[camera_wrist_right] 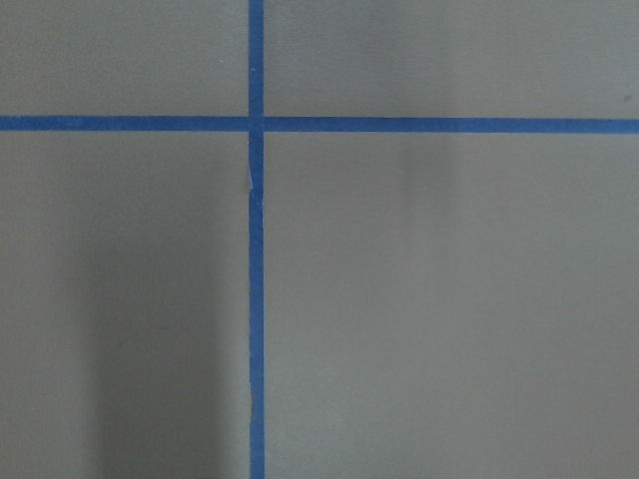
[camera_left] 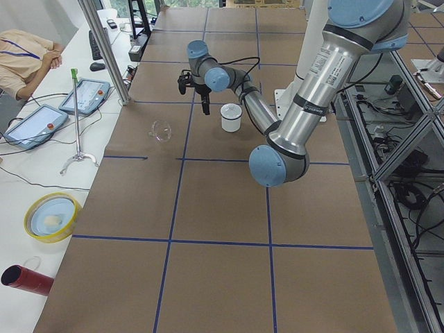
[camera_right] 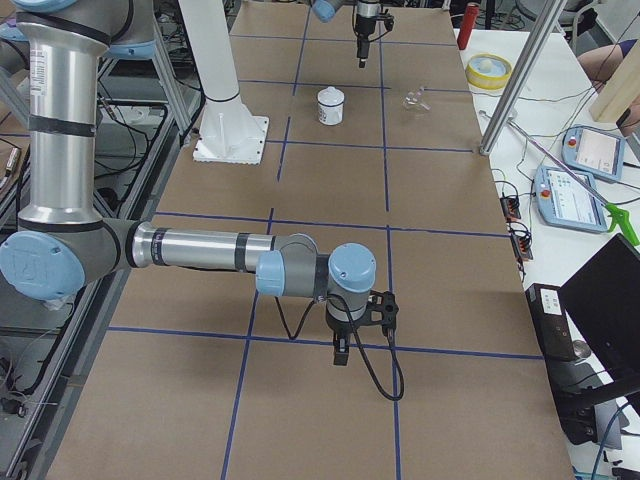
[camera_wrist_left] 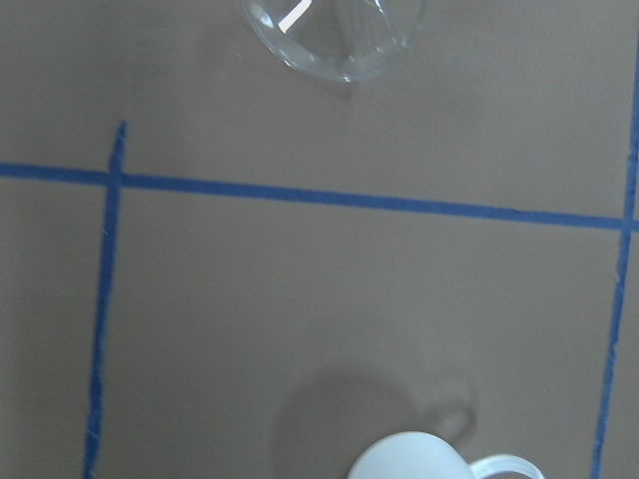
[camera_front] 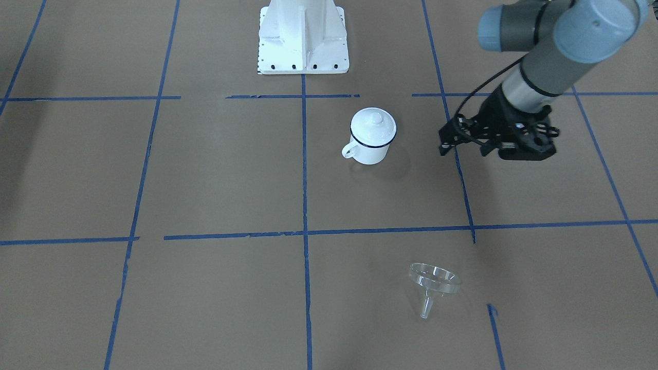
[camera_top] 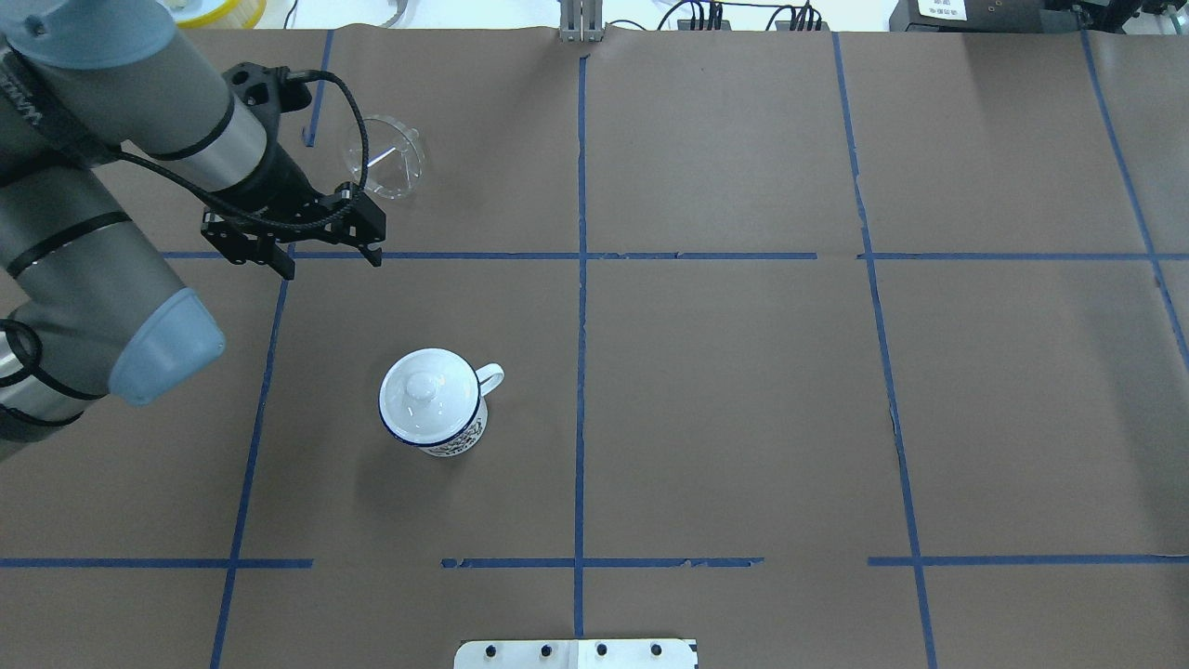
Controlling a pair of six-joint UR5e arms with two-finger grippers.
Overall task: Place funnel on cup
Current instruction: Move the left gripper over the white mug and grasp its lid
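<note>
The cup point(camera_top: 444, 429) is a white enamel mug with a dark blue rim, standing upright left of the table's middle with a white knobbed lid point(camera_top: 425, 390) on it; it also shows in the front view point(camera_front: 369, 149). The clear funnel point(camera_top: 384, 156) lies on its side at the far left, also seen in the front view point(camera_front: 433, 282) and at the top of the left wrist view point(camera_wrist_left: 334, 35). My left gripper point(camera_top: 330, 265) is open and empty, hovering between funnel and cup. My right gripper point(camera_right: 340, 355) shows only in the right side view, open and empty.
The white robot base point(camera_front: 303, 41) stands at the table's near edge behind the cup. Blue tape lines point(camera_top: 581, 279) grid the brown table. Off the table's far side are a yellow bowl point(camera_left: 50, 216), a red cylinder point(camera_left: 24, 279) and teach pendants point(camera_left: 87, 96).
</note>
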